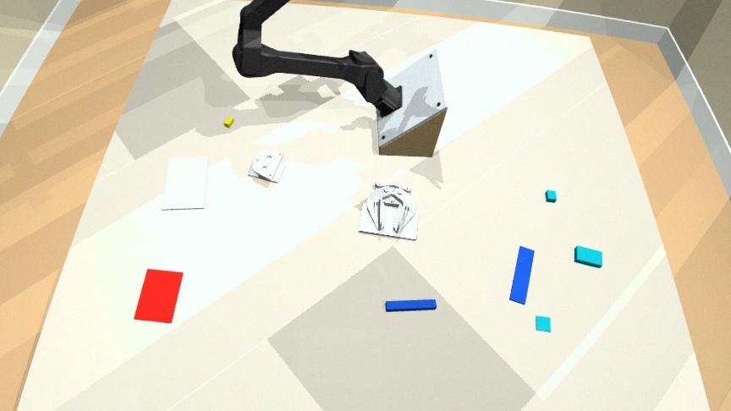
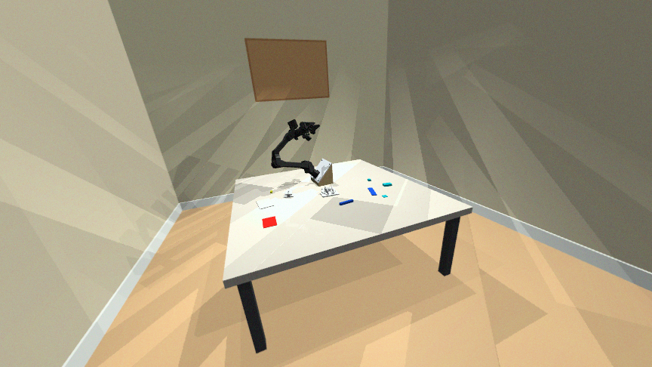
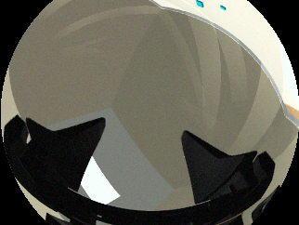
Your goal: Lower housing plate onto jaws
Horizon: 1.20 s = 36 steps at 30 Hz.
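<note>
The white base lies on the table with the two jaws upon it, their long arms pointing toward the front edge; the stubs are too small to tell apart. The white housing plate, with round holes, sits apart from it to the left, on a small white stand, looking slightly tilted. My gripper is open, with nothing between its fingers in the wrist view. In the exterior view it is high above the table, far from both parts. It is out of view in the top view.
The arm is mounted on a slanted wedge behind the base. A white panel and a red sheet lie at left, a yellow block behind. Blue bars and several cyan blocks lie in front and right.
</note>
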Each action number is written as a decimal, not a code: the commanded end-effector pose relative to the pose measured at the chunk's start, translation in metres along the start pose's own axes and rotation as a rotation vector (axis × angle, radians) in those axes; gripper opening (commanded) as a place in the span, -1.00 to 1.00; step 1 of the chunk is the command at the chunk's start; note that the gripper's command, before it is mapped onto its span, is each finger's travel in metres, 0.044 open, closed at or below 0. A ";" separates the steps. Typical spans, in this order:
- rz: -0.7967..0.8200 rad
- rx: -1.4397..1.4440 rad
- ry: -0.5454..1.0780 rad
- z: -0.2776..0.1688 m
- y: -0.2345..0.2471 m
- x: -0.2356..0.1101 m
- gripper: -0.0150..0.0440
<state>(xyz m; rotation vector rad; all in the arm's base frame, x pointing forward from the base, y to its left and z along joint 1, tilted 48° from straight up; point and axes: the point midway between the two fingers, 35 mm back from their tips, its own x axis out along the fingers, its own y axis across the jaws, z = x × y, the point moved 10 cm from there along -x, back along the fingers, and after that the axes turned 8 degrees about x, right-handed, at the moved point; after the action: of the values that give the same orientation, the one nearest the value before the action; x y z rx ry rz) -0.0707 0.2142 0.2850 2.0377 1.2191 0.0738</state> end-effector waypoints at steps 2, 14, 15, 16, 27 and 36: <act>0.002 -0.002 -0.003 0.000 0.001 0.001 1.00; 0.126 -0.136 -0.217 0.016 0.040 0.036 1.00; 0.135 -0.147 -0.238 0.018 0.044 0.039 1.00; 0.143 -0.158 -0.258 0.020 0.047 0.042 1.00; 0.211 -0.265 -0.499 0.045 0.090 0.063 1.00; 0.232 -0.332 -0.710 0.070 0.126 0.071 1.00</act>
<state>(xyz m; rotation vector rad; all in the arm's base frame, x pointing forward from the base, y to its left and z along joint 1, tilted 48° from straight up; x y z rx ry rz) 0.0782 0.2013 0.2900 1.7182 0.5244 -0.2557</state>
